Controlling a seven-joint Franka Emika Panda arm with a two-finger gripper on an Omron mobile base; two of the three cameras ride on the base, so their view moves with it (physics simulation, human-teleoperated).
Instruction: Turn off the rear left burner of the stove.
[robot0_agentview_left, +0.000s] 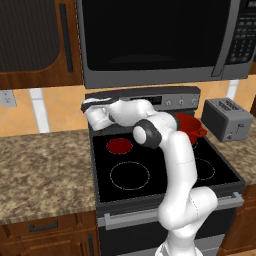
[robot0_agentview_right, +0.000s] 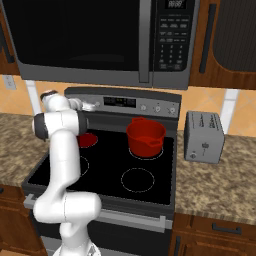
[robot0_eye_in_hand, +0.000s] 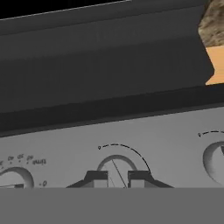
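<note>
Four burners: the stove (robot0_agentview_left: 165, 172) has a black glass top with four zones, set between two stretches of granite counter (robot0_agentview_left: 45, 167).
Rear left burner: the rear left burner (robot0_agentview_left: 119, 145) glows solid red, just behind the white-outlined front left ring (robot0_agentview_left: 130, 175).
My arm: I reach over the left side of the glass to the grey back panel (robot0_agentview_right: 125, 102), my hand at its left end.
Jaws: my jaws (robot0_eye_in_hand: 117, 178) are nearly closed, fingertips (robot0_eye_in_hand: 97, 178) on either side of a knob (robot0_eye_in_hand: 117, 168); I judge that I grip it.
Knob: it is the middle one of three along the panel in the hand view, with an arc scale above it.
Red pot: a red pot (robot0_agentview_right: 145, 136) sits on the rear right zone.
Toaster: a grey toaster (robot0_agentview_right: 202, 136) stands on the counter, right of the stove.
Step in hand: turning the knob; the red disc says the heat is on.
Next move: I need to roll my wrist, squeezing firmly, until the pointer reaches off.
</note>
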